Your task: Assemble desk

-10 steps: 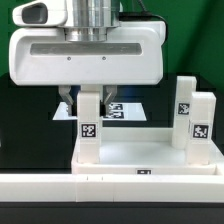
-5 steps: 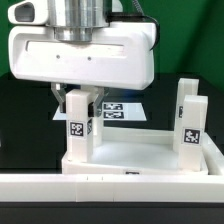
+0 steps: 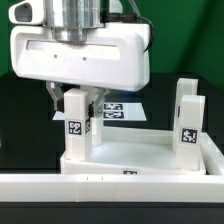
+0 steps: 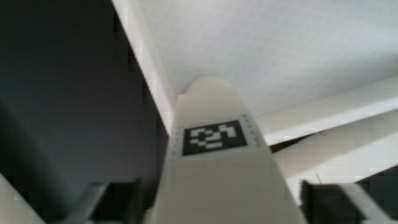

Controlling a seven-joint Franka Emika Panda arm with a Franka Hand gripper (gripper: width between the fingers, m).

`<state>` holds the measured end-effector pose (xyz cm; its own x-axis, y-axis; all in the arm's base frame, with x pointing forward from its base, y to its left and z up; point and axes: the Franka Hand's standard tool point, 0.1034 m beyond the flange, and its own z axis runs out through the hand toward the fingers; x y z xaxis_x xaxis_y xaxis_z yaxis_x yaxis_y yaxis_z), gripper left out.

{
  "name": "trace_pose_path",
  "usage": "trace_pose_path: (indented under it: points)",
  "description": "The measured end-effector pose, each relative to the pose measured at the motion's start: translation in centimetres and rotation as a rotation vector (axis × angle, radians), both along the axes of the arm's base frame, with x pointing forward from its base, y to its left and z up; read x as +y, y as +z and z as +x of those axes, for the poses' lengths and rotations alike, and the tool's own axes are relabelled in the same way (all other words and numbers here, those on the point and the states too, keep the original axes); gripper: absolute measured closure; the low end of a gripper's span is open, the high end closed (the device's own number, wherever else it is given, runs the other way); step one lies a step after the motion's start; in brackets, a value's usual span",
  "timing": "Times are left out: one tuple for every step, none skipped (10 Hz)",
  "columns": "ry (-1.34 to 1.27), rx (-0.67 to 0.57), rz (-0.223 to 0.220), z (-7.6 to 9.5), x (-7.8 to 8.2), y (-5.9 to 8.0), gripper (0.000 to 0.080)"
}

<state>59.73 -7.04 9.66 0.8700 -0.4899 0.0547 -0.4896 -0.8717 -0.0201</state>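
Pincer (image 3: 76,100) lets go of one leg (image 3: 75,128) upright on the desk top (image 3: 140,158); three more legs (image 3: 188,120) stand.

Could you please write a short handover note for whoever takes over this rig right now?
Gripper: opening around a leg, upright at a corner of the desk top on the exterior view's left.
Two more legs stand upright on the top at the exterior view's right.
The marker board lies behind.
Done: four legs stand on the top.
Left: seating of the leg at the gripper cannot be judged; a fourth leg is only partly in view.
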Motion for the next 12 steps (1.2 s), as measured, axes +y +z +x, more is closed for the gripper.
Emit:
trace_pose_path:
  points:
    - [-0.01, 0.0, 0.001, 0.0, 0.1, 0.0, 0.0252]
    - [-0.068, -0.005, 0.008, 0.1, 0.4, 0.3, 0.0171]
    - [-0.129, -0.006, 0.018, -0.3, 0.8, 0.5, 0.0156]
    - [-0.162, -0.004, 0.024, -0.5, 1.2, 0.6, 0.0156]
    - [-0.241, -0.001, 0.029, -0.6, 2.1, 0.7, 0.015]
    - [-0.251, 0.008, 0.021, -0.6, 3.1, 0.6, 0.015]
    - [-0.237, 0.007, 0.022, -0.6, 3.0, 0.5, 0.015]
    - [-0.239, 0.007, 0.022, -0.6, 2.9, 0.5, 0.015]
    - [-0.238, 0.007, 0.022, -0.6, 3.0, 0.5, 0.015]
    - [-0.238, 0.007, 0.022, -0.6, 3.0, 0.5, 0.015]
    - [-0.238, 0.008, 0.022, -0.6, 3.0, 0.5, 0.015]
    - [-0.238, 0.008, 0.022, -0.6, 3.0, 0.4, 0.015]
